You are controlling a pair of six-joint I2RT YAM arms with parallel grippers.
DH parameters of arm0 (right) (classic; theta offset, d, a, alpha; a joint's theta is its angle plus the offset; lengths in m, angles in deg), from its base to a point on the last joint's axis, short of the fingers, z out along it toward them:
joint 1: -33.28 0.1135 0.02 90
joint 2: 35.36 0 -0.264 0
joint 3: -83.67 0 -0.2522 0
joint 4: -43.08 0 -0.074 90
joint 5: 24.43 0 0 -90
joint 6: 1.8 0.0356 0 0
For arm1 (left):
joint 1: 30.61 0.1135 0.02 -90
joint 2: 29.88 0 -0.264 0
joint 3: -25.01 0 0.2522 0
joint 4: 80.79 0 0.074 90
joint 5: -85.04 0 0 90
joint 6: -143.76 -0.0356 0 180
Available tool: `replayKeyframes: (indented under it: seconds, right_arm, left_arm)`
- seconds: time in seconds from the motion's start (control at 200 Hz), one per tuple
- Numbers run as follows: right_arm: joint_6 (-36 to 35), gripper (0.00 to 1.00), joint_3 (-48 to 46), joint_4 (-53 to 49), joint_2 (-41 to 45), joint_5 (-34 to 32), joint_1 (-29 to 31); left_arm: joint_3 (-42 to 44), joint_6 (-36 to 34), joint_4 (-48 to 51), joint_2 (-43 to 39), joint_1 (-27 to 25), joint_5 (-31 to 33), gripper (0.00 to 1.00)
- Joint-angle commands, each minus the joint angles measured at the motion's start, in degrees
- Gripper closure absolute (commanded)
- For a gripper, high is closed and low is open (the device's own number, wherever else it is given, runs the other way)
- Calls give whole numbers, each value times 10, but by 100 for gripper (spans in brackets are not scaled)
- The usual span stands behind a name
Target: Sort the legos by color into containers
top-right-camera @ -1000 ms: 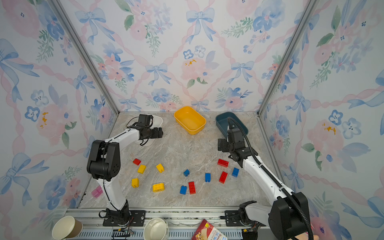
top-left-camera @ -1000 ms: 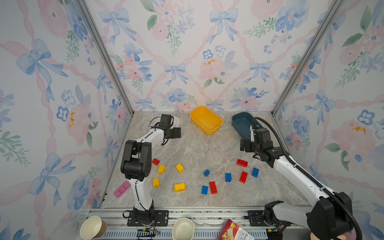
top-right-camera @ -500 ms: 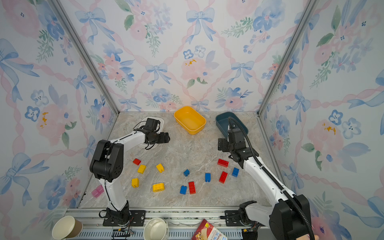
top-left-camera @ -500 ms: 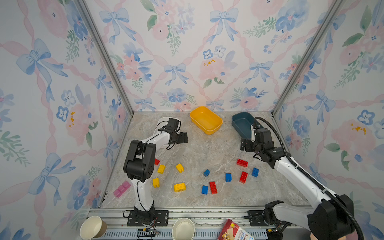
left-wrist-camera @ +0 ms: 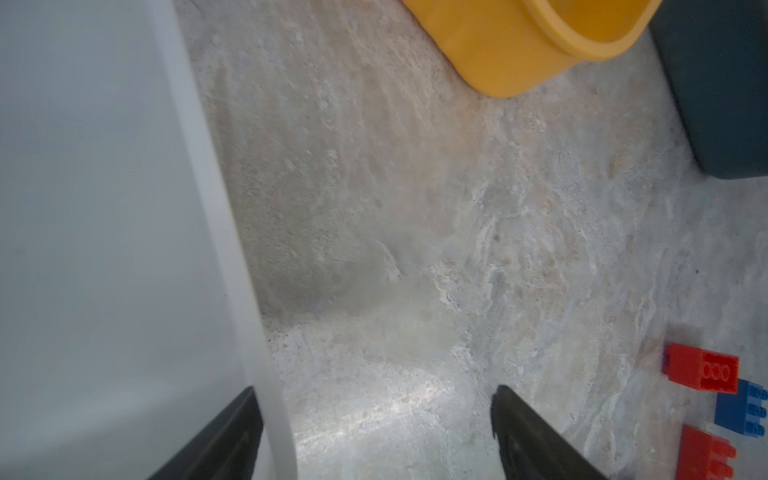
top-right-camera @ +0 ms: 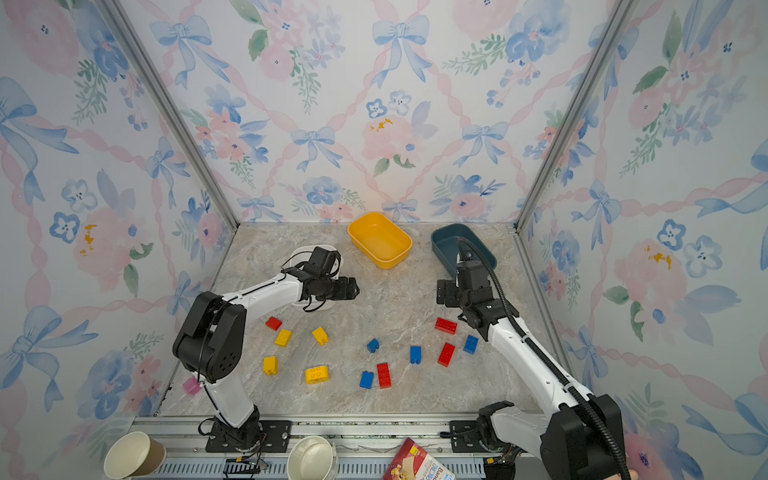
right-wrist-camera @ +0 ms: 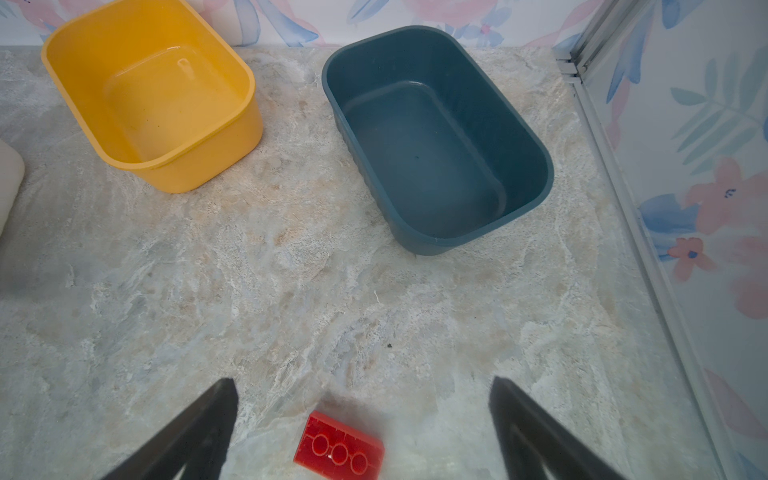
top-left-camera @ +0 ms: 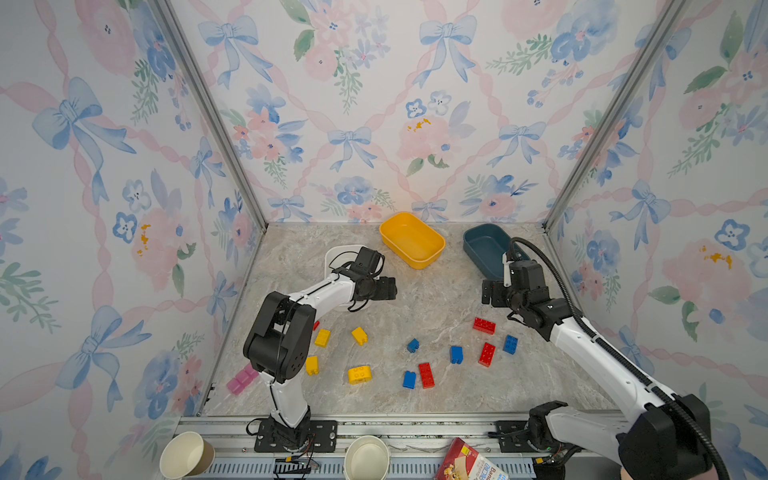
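- left claw [top-left-camera: 384, 288] hangs just beside the white tub [top-left-camera: 332, 257], on the side facing the middle of the table [top-left-camera: 436, 316]. It's released, jaws spread wide, nothing in them
- its wrist view shows one finger [left-wrist-camera: 224, 436] over the white tub's rim and bare table under the gap
- right claw [top-left-camera: 488, 293] is wide open too, holding nothing, high over the table just in front of the teal tub [top-left-camera: 482, 245]
- from the right wrist, one red lego [right-wrist-camera: 338, 449] lies flat on the table in line with the gap between the fingers, touching neither
- tubs sit toward the back: white on the left (partly hidden by the left arm), yellow tub [top-left-camera: 409, 257] in the middle, teal on the right
- every lego I can see is on the table, outside the tubs
- yellow legos [top-left-camera: 360, 374]: four, grouped at the front left near the left arm
- blue legos [top-left-camera: 456, 354]: four, from the front middle over to the right arm
- red legos [top-left-camera: 487, 354]: four. Two are close to the right arm, one is next to a blue one at the front, and one [top-right-camera: 273, 323] is by the left arm's elbow
- pink toy [top-left-camera: 241, 380] lies at the front left edge by the wall
- two cups [top-left-camera: 187, 455] and a snack box [top-left-camera: 469, 465] are on the rail in front
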Motion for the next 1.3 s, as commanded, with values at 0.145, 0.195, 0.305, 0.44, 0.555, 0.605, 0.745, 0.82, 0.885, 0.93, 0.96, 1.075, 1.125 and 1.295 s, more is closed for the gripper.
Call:
replayKeyframes:
  seconds: [0.145, 0.195, 0.305, 0.44, 0.555, 0.605, 0.745, 0.82, 0.885, 0.93, 0.96, 1.075, 1.125, 1.295]
  right_arm:
    - [15, 3, 8, -2, -19, 12, 6]
    - [16, 3, 15, 1, -30, 18, 7]
    - [16, 3, 40, 6, -62, 22, 18]
    - [11, 3, 94, 12, -130, 39, 41]
    - [2, 3, 167, 4, -213, 59, 63]
    - [-3, 3, 204, 0, -252, 75, 71]
    - [-18, 3, 326, -30, -369, 140, 82]
    - [-25, 3, 393, -51, -424, 172, 86]
    - [-33, 0, 449, -69, -468, 191, 89]
    - [-37, 3, 489, -83, -496, 201, 91]
    - [-38, 7, 513, -93, -514, 206, 91]
    - [-43, 14, 593, -123, -572, 219, 94]
    - [-44, 15, 621, -132, -593, 221, 96]
    - [-43, 21, 699, -169, -656, 248, 97]
  left_arm:
    - [37, 19, 7, -36, -16, -9, 16]
    - [45, 20, 7, -44, -17, -9, 16]
    - [59, 23, 7, -62, -18, -7, 17]
    - [62, 25, 7, -82, -20, -1, 18]
    - [44, 25, 6, -89, -24, 9, 17]
    - [32, 26, 6, -91, -25, 12, 16]
    - [9, 26, 5, -103, -27, 23, 15]
    - [8, 24, 4, -114, -27, 38, 14]
    - [11, 22, 1, -126, -26, 49, 13]
    - [18, 20, -7, -134, -25, 54, 13]
    - [25, 20, -14, -142, -22, 54, 13]
    - [66, 26, -55, -171, -4, 40, 12]
    - [84, 29, -71, -182, 5, 35, 12]
    - [132, 35, -109, -212, 35, 16, 11]
